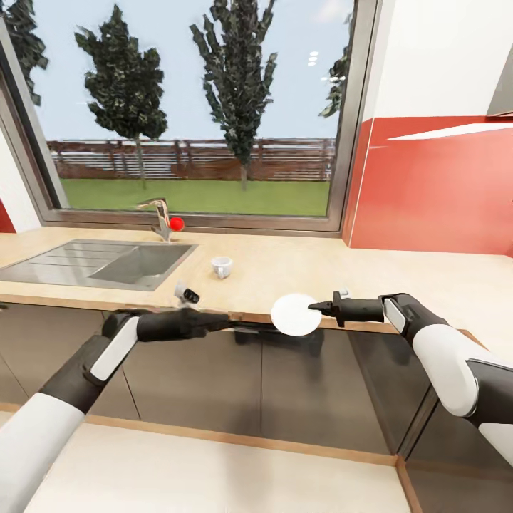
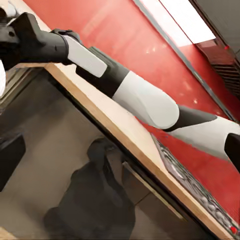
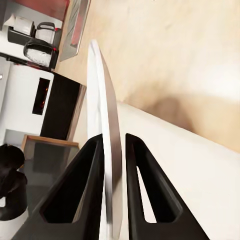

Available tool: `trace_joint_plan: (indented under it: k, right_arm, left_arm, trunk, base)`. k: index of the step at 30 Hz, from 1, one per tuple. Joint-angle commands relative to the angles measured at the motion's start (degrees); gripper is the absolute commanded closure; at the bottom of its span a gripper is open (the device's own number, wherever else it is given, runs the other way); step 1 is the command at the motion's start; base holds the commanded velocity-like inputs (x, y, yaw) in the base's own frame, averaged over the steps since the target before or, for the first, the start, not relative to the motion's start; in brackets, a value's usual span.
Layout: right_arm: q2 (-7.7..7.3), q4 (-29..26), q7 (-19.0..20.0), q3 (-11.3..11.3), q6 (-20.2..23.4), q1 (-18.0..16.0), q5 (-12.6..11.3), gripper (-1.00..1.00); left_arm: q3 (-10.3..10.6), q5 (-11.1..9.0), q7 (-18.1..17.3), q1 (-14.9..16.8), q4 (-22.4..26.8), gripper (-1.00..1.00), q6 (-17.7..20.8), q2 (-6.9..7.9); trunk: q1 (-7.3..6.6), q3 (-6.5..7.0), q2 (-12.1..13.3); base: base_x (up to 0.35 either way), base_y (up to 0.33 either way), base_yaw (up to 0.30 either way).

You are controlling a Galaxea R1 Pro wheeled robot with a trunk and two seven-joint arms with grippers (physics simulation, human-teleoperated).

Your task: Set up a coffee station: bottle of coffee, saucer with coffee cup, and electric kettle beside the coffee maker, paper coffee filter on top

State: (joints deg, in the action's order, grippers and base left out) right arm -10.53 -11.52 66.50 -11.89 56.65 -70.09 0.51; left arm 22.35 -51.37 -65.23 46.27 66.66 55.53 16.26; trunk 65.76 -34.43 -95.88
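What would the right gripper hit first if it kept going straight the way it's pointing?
The right gripper points across toward the left arm, with the saucer clamped between its fingers. Straight on, the saucer's far rim would probably meet the left gripper first, though depth between them is unclear.
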Motion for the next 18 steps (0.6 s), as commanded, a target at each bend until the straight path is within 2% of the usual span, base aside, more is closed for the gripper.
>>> trace_joint_plan:
  k: [1, 4, 5, 6, 7, 8, 9, 10, 11, 12, 13, 14, 15, 16, 17, 18]
  right_arm:
    - [-0.01, -0.5, 0.2, -0.2, 0.5, 0.0, -0.1, 1.00]
    - [0.02, -2.7, 0.2, -0.2, 0.5, 0.0, -0.1, 1.00]
    - [0.04, -5.0, 0.3, -0.2, 0.5, 0.0, -0.1, 1.00]
    - [0.04, -6.1, 0.3, -0.2, 0.5, 0.0, -0.1, 1.00]
    - [0.05, -7.8, 0.3, -0.2, 0.5, 0.0, -0.1, 1.00]
    - [0.06, -8.4, 0.4, -0.2, 0.5, 0.0, -0.2, 1.00]
    - [0.06, -9.4, 0.4, -0.2, 0.5, 0.0, -0.2, 1.00]
    - [0.07, -10.4, 0.4, -0.3, 0.6, 0.0, -0.2, 1.00]
    - [0.07, -10.7, 0.5, -0.3, 0.6, 0.0, -0.2, 1.00]
    - [0.07, -10.8, 0.5, -0.3, 0.6, 0.0, -0.2, 1.00]
    - [0.07, -10.9, 0.5, -0.3, 0.6, 0.0, -0.2, 1.00]
    - [0.09, -11.0, 0.5, -0.3, 0.6, 0.0, -0.2, 1.00]
    - [0.11, -11.1, 0.5, -0.4, 0.6, 0.0, -0.3, 1.00]
    - [0.12, -11.1, 0.5, -0.4, 0.6, 0.0, -0.3, 1.00]
    - [0.37, -11.2, 0.4, -0.4, 0.5, 0.0, -0.3, 1.00]
    - [0.60, -11.2, 0.4, -0.4, 0.5, 0.0, -0.3, 1.00]
  left_arm:
    - [0.4, -0.3, -0.7, -2.4, 0.8, -1.00, 0.2, 2.08]
    - [1.0, -0.3, -1.2, -6.1, 2.4, -1.00, -0.8, 5.08]
    - [2.1, -0.3, -1.4, -8.8, 3.2, -1.00, -2.3, 6.87]
    - [2.8, -0.3, -1.5, -10.2, 3.5, -1.00, -3.3, 7.78]
    - [4.7, -0.3, -1.6, -12.7, 3.9, -1.00, -5.5, 9.81]
    - [5.7, -0.3, -1.6, -13.8, 4.0, -1.00, -6.6, 10.90]
    - [7.9, -0.3, -1.7, -15.6, 4.0, -1.00, -8.9, 13.09]
    - [12.7, -0.3, -2.2, -19.2, 2.3, -1.00, -14.2, 16.77]
    - [14.4, -0.3, -2.8, -20.8, 0.1, -1.00, -17.2, 18.03]
    - [15.1, -0.3, -3.2, -21.4, -1.4, -1.00, -18.7, 18.48]
    - [16.0, -0.3, -4.0, -22.3, -5.3, -1.00, -21.9, 19.14]
    - [16.4, -0.3, -4.4, -22.7, -7.5, -1.00, -23.5, 19.36]
    - [17.2, -0.3, -5.2, -23.2, -12.6, -1.00, -26.6, 19.59]
    - [17.6, -0.3, -5.6, -23.3, -15.2, -1.00, -28.1, 19.62]
    - [19.0, -0.3, -7.5, -23.8, -27.3, -1.00, -35.3, 18.87]
    - [19.3, -0.3, -8.0, -23.9, -32.5, -1.00, -37.8, 18.26]
  trunk:
    - [-0.01, -0.06, 0.0]
    - [-0.01, -0.06, 0.0]
    - [-0.01, -0.06, 0.0]
    - [-0.01, -0.06, 0.0]
    - [-0.01, -0.06, 0.0]
    - [-0.01, -0.06, 0.0]
    - [-0.01, -0.06, 0.0]
    - [-0.01, -0.06, 0.0]
    - [-0.01, -0.06, 0.0]
    - [-0.01, -0.06, 0.0]
    - [-0.01, -0.06, 0.0]
    - [-0.01, -0.06, 0.0]
    - [-0.01, -0.06, 0.0]
    - [-0.01, -0.06, 0.0]
    - [-0.01, -0.06, 0.0]
    - [-0.01, -0.06, 0.0]
  base:
    - [0.000, 0.000, 0.000]
    - [0.000, 0.000, 0.000]
    - [0.000, 0.000, 0.000]
    - [0.000, 0.000, 0.000]
    - [0.000, 0.000, 0.000]
    - [0.000, 0.000, 0.000]
    - [0.000, 0.000, 0.000]
    - [0.000, 0.000, 0.000]
    - [0.000, 0.000, 0.000]
    - [0.000, 0.000, 0.000]
    - [0.000, 0.000, 0.000]
    - [0.000, 0.000, 0.000]
    - [0.000, 0.000, 0.000]
    - [0.000, 0.000, 0.000]
    - [0.000, 0.000, 0.000]
    - [0.000, 0.000, 0.000]
